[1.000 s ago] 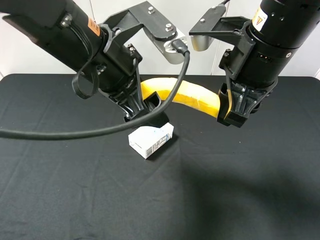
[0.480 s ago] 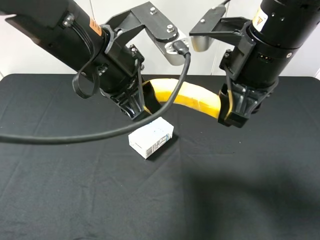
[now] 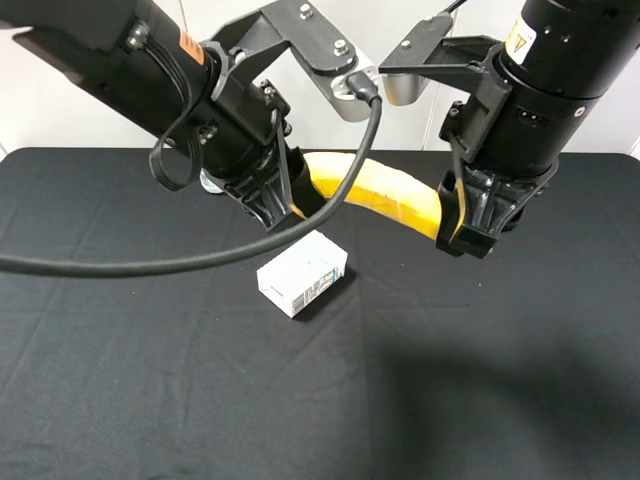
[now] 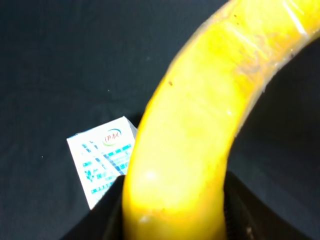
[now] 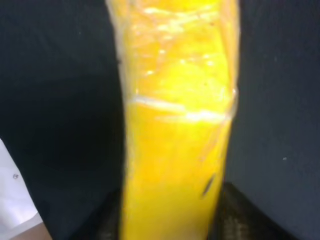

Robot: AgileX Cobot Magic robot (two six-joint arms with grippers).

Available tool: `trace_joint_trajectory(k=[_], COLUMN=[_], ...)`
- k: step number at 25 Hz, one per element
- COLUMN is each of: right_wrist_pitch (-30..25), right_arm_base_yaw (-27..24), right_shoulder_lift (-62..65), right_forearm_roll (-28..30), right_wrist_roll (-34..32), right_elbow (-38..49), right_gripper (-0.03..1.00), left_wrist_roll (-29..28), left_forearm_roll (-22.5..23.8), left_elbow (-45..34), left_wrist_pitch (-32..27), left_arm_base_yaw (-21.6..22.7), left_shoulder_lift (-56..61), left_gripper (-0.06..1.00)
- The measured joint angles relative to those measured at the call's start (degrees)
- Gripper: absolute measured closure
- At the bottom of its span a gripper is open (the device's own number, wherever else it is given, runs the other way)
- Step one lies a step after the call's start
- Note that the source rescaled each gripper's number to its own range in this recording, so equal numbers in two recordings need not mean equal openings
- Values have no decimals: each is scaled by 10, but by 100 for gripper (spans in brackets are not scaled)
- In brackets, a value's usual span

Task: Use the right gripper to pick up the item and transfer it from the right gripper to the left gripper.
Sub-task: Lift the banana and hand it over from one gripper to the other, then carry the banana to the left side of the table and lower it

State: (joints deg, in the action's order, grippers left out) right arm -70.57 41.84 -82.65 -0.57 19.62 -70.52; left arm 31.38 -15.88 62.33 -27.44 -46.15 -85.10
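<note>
Black cloth [image 3: 150, 400] — white carton [image 3: 303, 272] beneath banana [image 3: 392, 196], cable [image 3: 345, 195] crossing it.

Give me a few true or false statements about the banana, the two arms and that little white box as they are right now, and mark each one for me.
1. The banana is up off the table, spanning between the left end effector and the right end effector. True.
2. The left end effector is gripping the white carton. False: the white carton lies on the black table, with nothing gripping it.
3. The left end effector is closed on one end of the banana. True.
4. The banana is green and unripe. False: it is ripe yellow.
</note>
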Motion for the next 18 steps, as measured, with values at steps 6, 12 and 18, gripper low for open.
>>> trace_joint_trajectory(k=[6, 12, 18], right_wrist_pitch=[10, 8, 10], right_arm_base_yaw=[0, 0, 0], right_shoulder_lift=[0, 0, 9], right_forearm_roll=[-1, -1, -4], right_wrist_roll=[-11, -11, -38], right_elbow=[0, -3, -40], right_gripper=[2, -3, -3], left_wrist_roll=[5, 6, 6], left_forearm_roll=[0, 0, 0], left_elbow=[0, 0, 0], left_wrist_pitch=[-1, -1, -1], left_arm_base_yaw=[-1, -1, -1], left_shoulder_lift=[0, 0, 0], left_gripper=[94, 94, 94])
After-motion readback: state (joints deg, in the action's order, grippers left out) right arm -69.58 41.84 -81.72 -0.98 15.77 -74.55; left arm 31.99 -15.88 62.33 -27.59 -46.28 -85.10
